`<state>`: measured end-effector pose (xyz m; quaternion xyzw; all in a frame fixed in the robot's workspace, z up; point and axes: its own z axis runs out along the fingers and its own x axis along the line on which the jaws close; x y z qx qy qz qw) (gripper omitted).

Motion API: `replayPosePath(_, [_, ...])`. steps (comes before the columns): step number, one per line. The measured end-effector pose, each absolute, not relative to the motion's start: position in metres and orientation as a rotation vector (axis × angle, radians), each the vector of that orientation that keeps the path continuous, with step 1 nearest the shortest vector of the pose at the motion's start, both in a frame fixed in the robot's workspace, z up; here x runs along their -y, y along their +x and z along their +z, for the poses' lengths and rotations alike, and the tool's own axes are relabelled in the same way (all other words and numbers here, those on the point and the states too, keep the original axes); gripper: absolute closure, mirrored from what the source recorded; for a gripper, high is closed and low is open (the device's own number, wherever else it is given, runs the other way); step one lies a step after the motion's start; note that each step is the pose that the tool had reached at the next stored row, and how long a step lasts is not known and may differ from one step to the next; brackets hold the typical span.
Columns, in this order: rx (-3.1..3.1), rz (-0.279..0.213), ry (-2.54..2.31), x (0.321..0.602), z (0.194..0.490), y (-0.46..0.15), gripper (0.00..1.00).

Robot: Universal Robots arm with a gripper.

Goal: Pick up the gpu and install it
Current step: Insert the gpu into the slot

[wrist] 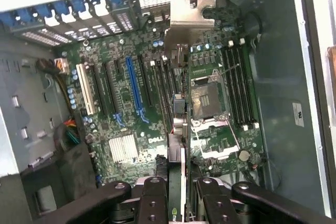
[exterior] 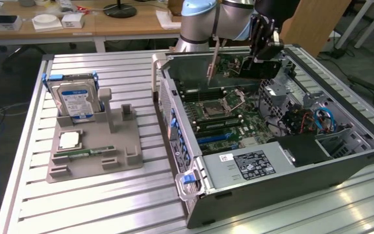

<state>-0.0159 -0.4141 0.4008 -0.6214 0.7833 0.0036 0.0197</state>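
My gripper [exterior: 265,57] hangs over the far end of the open computer case [exterior: 343,146], shut on the gpu [exterior: 242,68]. The gpu is a dark card held on edge, with its silvery end bracket [exterior: 211,62] pointing down toward the case's rear wall. In the wrist view the gpu [wrist: 178,109] appears edge-on between my two black fingers [wrist: 153,199], above the motherboard [wrist: 123,106], its bracket [wrist: 190,18] at the far end. It hovers between the blue expansion slot [wrist: 134,85] and the CPU socket [wrist: 203,100], clear of the board.
On the exterior view's left, a grey holder [exterior: 89,156] carries a silver hard drive [exterior: 76,100], a CPU [exterior: 68,140] and a green memory stick [exterior: 83,152]. A power supply [exterior: 252,163] and cables [exterior: 320,119] fill the case's near end. The slatted table [exterior: 109,209] lies around it.
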Motion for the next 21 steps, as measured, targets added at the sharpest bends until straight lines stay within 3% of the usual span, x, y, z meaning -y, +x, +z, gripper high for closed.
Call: replayPosePath(21, [-2.374, -0.003, -1.977, 0.422, 0.39, -0.026, 0.74])
